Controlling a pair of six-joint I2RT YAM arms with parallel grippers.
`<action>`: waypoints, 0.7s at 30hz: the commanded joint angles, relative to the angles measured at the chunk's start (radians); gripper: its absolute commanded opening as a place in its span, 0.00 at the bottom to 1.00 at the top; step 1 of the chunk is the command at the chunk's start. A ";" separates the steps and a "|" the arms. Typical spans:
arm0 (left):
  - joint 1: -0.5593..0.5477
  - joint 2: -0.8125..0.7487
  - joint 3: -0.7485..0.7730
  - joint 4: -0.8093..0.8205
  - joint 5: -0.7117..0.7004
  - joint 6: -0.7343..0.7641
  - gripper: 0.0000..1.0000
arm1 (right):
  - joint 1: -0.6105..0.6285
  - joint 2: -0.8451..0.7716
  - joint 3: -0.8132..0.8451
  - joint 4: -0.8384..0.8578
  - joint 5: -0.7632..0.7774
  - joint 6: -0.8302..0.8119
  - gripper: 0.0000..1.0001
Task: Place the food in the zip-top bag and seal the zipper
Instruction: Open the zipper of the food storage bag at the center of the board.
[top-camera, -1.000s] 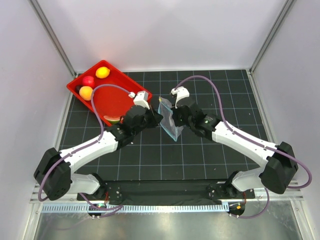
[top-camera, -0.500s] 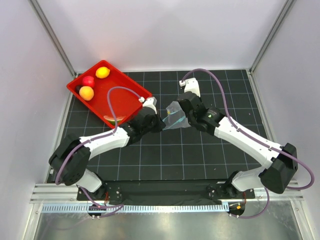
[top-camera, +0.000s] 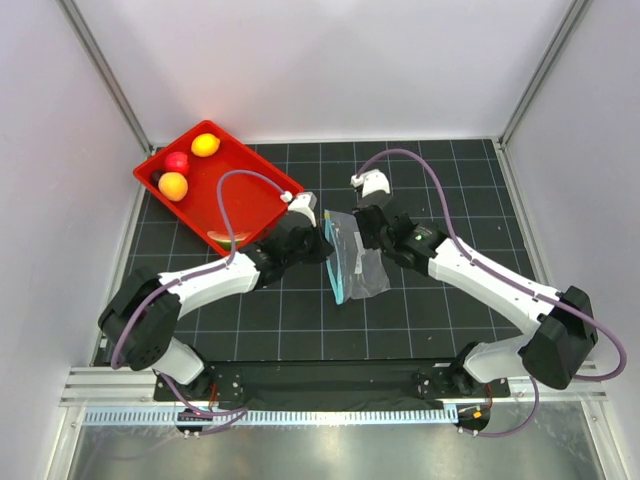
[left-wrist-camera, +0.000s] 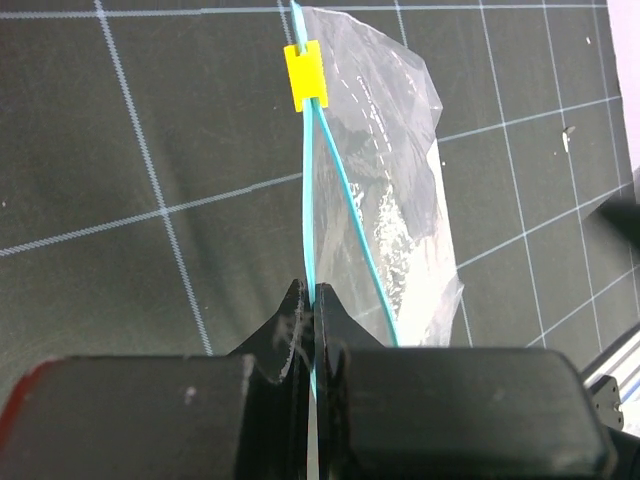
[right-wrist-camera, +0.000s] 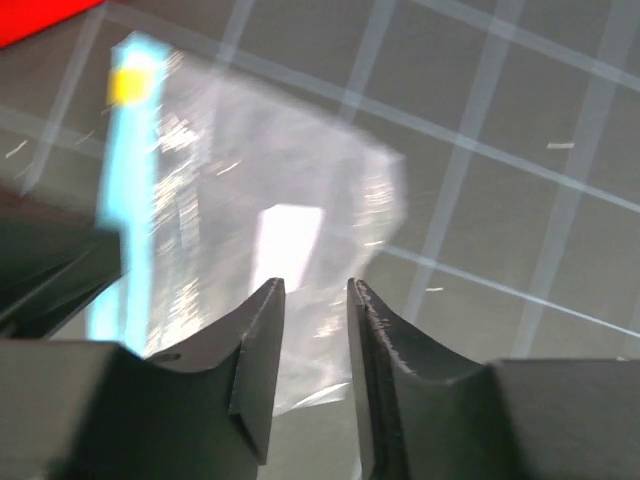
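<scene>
Zip-top bag (top-camera: 357, 265) has dropped free of the right gripper (right-wrist-camera: 315, 292).
Right jaws apart; left gripper (left-wrist-camera: 308, 298) jaws clamped on the zipper (left-wrist-camera: 306, 200).

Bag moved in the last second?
Yes. The bag has swung right and nearer the arm bases, away from the tray, its zipper pinched in the left gripper.

A: Where's the zip-top bag (top-camera: 356, 264)?
B: Between the left tool (top-camera: 322, 243) and the right tool (top-camera: 362, 230), its zipper (left-wrist-camera: 308, 200) inside the left one.
A: And the food (top-camera: 172, 186)?
B: In the tray (top-camera: 240, 195), behind and left of the left tool.
</scene>
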 joint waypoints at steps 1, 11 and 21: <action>0.001 -0.005 0.041 0.013 0.028 0.011 0.00 | 0.001 -0.079 -0.065 0.107 -0.255 0.000 0.40; 0.001 -0.046 0.046 0.017 0.048 -0.017 0.00 | 0.036 -0.160 -0.217 0.297 -0.461 0.105 0.53; 0.001 -0.094 0.037 0.028 0.071 -0.064 0.00 | 0.079 -0.096 -0.185 0.278 -0.368 0.114 0.51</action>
